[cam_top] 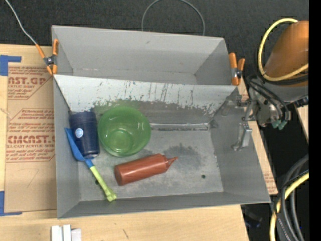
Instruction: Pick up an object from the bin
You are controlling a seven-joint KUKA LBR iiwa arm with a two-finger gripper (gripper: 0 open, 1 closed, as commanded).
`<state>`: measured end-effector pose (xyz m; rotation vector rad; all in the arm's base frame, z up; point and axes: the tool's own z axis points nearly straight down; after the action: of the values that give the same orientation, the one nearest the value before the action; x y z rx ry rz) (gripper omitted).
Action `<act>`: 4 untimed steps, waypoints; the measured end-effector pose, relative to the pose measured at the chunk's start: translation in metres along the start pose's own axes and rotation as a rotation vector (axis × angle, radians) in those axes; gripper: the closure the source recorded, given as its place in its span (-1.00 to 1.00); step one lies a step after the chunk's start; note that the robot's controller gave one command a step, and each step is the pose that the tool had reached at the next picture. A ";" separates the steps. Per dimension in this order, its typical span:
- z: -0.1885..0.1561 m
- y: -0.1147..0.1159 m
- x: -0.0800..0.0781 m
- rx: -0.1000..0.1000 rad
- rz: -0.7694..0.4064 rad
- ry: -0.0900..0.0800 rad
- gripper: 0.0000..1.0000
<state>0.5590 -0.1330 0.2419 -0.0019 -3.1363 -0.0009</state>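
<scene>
Four things, blue cup (85,133), green bowl (124,131), red bottle (143,168) & brush (93,169), crowd bin's (150,59) left, so gripper (242,137) by right wall hangs over bare metal, apart from them; open/shut can't tell.

orange cover (293,44): cut by right edge | brush (75,147): partly behind cup (84,133)

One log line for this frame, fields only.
tool: above right wall of bin, clear of items | nearest: red bottle lying flat | left: green bowl, blue cup, blue-yellow brush | picked: none yet
</scene>
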 end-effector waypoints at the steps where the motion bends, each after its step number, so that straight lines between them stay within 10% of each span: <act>1: -0.005 0.001 -0.002 0.001 -0.003 -0.008 -1.00; 2: 0.104 0.028 0.055 0.000 0.057 -0.003 -1.00; 3: 0.089 0.021 -0.030 0.002 -0.047 -0.012 1.00; 4: 0.089 0.021 -0.030 0.002 -0.048 -0.011 1.00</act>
<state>0.5883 -0.1117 0.1528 0.0736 -3.1466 0.0027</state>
